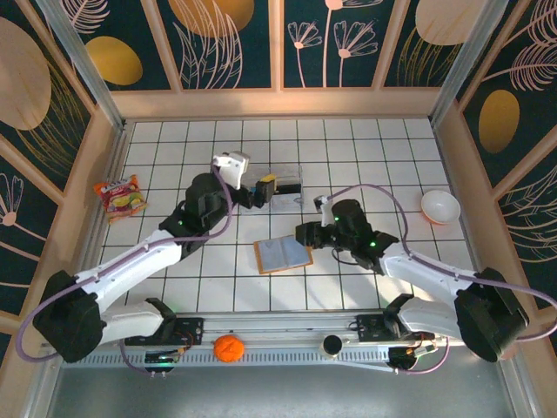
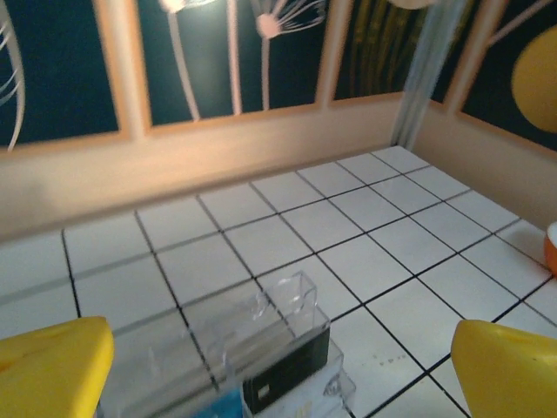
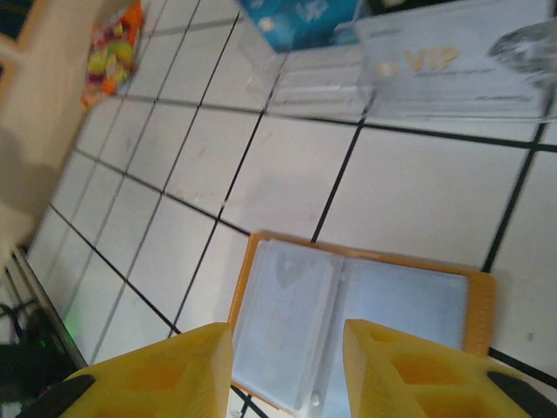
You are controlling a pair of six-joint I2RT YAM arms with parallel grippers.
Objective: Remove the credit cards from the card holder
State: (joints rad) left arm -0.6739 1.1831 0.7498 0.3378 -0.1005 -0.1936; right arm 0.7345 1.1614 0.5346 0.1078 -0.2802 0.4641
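Looks nearly done: cards [image 3: 300,17] lie in the box [image 1: 294,174] just behind the open holder [image 1: 283,254]. Left claw [image 1: 268,187] gapes wide and empty behind the holder too; right claw [image 3: 287,366] hovers part-open, empty, above the holder. Pockets [image 3: 396,318] look empty-ish, can't really tell.

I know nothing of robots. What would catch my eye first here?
An orange card holder lies open in the middle of the tiled table, the right claw hovering over it, yellow fingers apart. Farther back, the left claw gapes wide above a clear plastic box.
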